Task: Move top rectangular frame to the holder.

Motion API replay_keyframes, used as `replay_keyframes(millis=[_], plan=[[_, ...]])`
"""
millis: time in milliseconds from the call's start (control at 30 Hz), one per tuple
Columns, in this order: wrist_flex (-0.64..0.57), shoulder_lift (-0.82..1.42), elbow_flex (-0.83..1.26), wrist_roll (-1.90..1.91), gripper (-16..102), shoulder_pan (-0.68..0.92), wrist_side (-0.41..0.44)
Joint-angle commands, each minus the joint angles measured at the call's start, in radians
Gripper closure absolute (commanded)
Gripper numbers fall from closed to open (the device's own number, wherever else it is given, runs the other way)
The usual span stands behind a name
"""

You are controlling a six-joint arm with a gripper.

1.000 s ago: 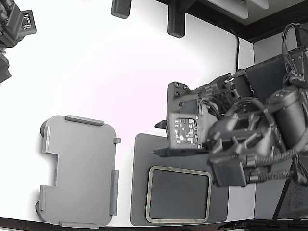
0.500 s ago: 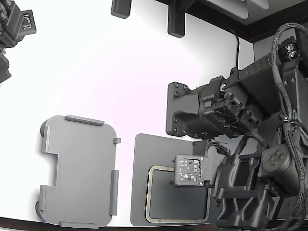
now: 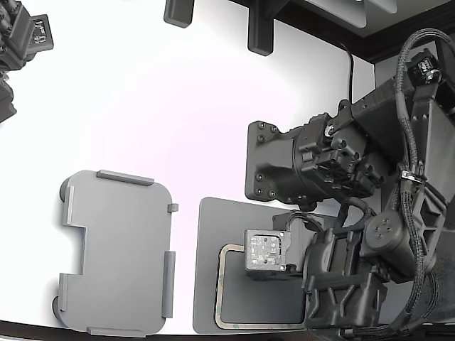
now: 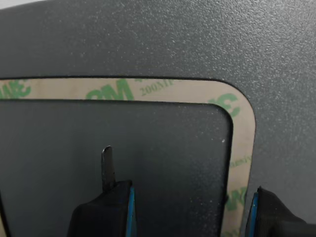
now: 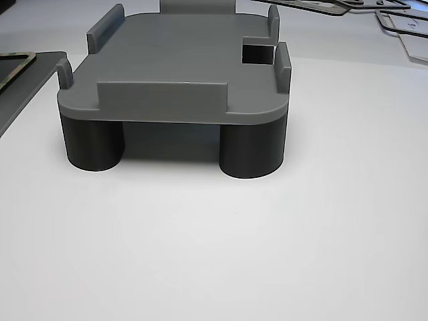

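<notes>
Gripper (image 4: 190, 210) low over work, black blue-edged fingers (image 4: 106, 210) spread apart, nothing held; one finger inside frame opening, other outside, side strip between them. Thin beige green-printed rectangular frame (image 4: 148, 90) lies flat on dark grey textured mat (image 3: 207, 284), directly below claw. Long axis runs across exterior view. Light grey plastic holder tray with edge tabs (image 3: 117, 252) well apart, toward exterior view's left, unloaded.
</notes>
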Motion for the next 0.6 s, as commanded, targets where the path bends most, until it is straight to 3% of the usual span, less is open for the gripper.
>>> replay_keyframes(millis=[0,200,567], plan=[[0.003,0.026,-0.011,0.003,-5,-0.018,-0.017],[0.048,-0.029,-0.043,-0.003,4,-0.029,-0.057],[0.005,-0.041,0.002,-0.043,7,-0.048,-0.035]])
